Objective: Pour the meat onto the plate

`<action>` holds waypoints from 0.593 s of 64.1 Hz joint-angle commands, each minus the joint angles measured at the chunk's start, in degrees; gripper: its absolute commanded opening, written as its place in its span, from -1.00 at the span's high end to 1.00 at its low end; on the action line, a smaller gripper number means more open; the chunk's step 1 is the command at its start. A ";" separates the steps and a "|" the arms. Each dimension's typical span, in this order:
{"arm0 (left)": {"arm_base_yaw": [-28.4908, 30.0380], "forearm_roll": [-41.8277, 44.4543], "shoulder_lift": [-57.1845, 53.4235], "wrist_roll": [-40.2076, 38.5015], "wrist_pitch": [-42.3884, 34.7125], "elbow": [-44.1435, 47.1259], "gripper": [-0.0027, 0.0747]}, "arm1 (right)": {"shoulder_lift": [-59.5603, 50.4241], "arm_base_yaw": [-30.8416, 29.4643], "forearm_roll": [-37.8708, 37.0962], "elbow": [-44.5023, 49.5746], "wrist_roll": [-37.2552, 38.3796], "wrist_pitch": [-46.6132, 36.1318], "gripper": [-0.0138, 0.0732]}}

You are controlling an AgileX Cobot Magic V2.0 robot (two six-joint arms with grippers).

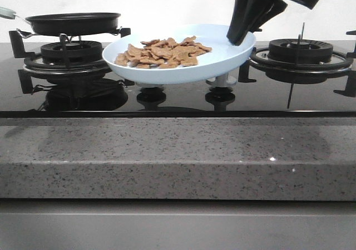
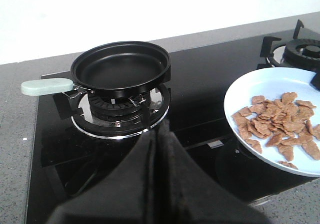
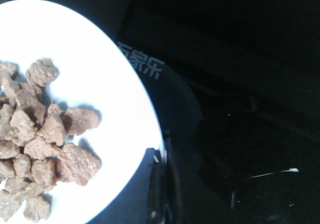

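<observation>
The pale-blue plate (image 1: 222, 52) hangs over the middle of the hob, its right side a little higher. A heap of light-brown meat (image 1: 164, 52) lies on it. My right gripper (image 1: 238, 37) comes down from above and is shut on the plate's right rim; its wrist view shows the fingers (image 3: 162, 156) pinching the rim of the plate (image 3: 100, 74) beside the meat (image 3: 40, 134). My left gripper (image 2: 159, 129) is shut on nothing, near the black frying pan (image 2: 120, 67), with the plate (image 2: 250, 87) off to one side.
The empty frying pan (image 1: 72, 23) with a pale-green handle (image 2: 42, 87) sits on the left burner (image 1: 69, 58). A second burner (image 1: 300, 52) stands at the right. Control knobs (image 1: 151, 97) sit under the plate. A speckled stone counter (image 1: 178, 155) runs along the front.
</observation>
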 commanded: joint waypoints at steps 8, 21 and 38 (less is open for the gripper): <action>-0.41 -1.13 -1.83 -0.60 -4.07 -1.26 0.98 | -3.46 -0.01 1.79 -1.50 -0.61 -1.50 0.82; -0.41 -1.70 -1.83 -0.60 -4.07 -1.26 0.98 | -3.46 -0.01 1.79 -1.50 -0.61 -1.50 0.82; -0.41 -1.70 -1.83 -0.60 -4.07 -1.26 0.98 | -3.46 -0.01 1.79 -1.50 -0.61 -2.11 0.82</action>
